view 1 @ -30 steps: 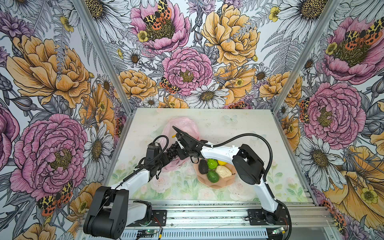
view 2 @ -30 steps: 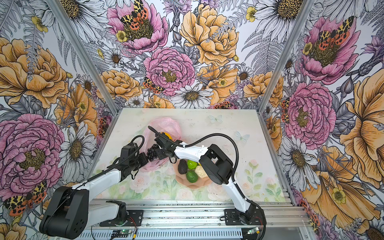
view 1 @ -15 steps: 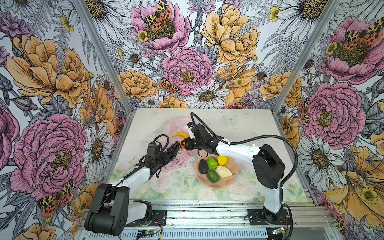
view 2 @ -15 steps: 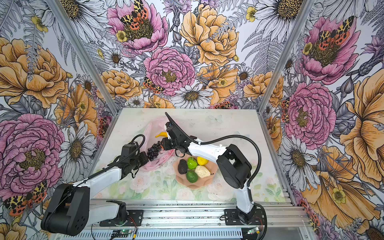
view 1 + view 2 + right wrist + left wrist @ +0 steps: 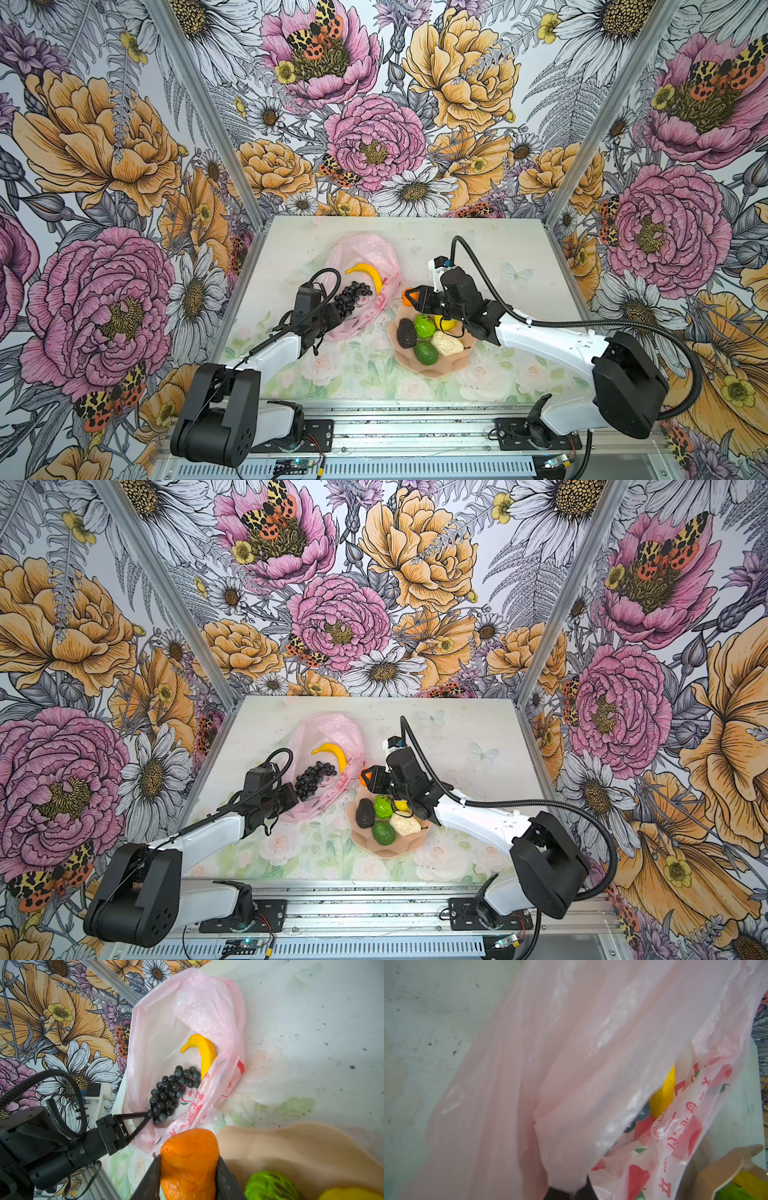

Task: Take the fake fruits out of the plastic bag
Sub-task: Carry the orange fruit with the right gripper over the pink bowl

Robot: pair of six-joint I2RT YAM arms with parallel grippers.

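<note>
The pink plastic bag lies open at the table's middle left. A yellow banana and a dark grape bunch rest in its mouth. My left gripper is shut on the bag's near edge, beside the grapes. My right gripper is shut on the orange, which hangs over the far-left rim of the peach bowl. In the bowl lie a black oval, two green fruits, a lemon and a cream lumpy piece.
Flower-printed walls close the table on three sides, and a metal rail runs along the front. The bowl sits right of the bag, a small gap apart. The right arm's cable loops above the table.
My right gripper has drawn back from the bag's mouth to the right, carrying the orange to the bowl's rim. The left gripper has stayed on the bag's edge.
</note>
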